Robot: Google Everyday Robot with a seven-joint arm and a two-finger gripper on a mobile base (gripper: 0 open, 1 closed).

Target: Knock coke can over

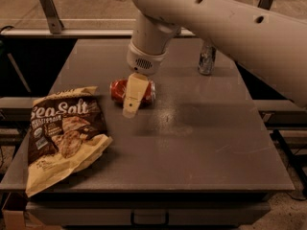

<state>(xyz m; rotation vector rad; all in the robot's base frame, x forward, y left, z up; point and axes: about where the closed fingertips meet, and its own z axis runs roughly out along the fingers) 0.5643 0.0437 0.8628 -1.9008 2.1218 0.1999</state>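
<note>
— What is on the left of the worktop [201, 143]?
— A bag [62, 133] of sea salt chips. It lies flat at the front left corner, and its lower end reaches the front edge.

— And where is the coke can?
— The coke can [116, 91] lies on its side, to the right of the bag and a little farther back, not touching it. Its length goes from left to right. It is in the left half of the worktop, not far from the middle.

— Where are your fingers?
— My fingers [133, 97] come down from above and stand just in front of the middle of the coke can, so they hide a part of it. Red shows on both sides of them. The tip points down and a little to the left, close to the worktop. They are released, not clenched or grasping.

— And more to the right?
— A grey can [206, 59] stands upright near the far right edge, well apart from the coke can. My arm [230, 23] passes above it, from the upper right.
</note>
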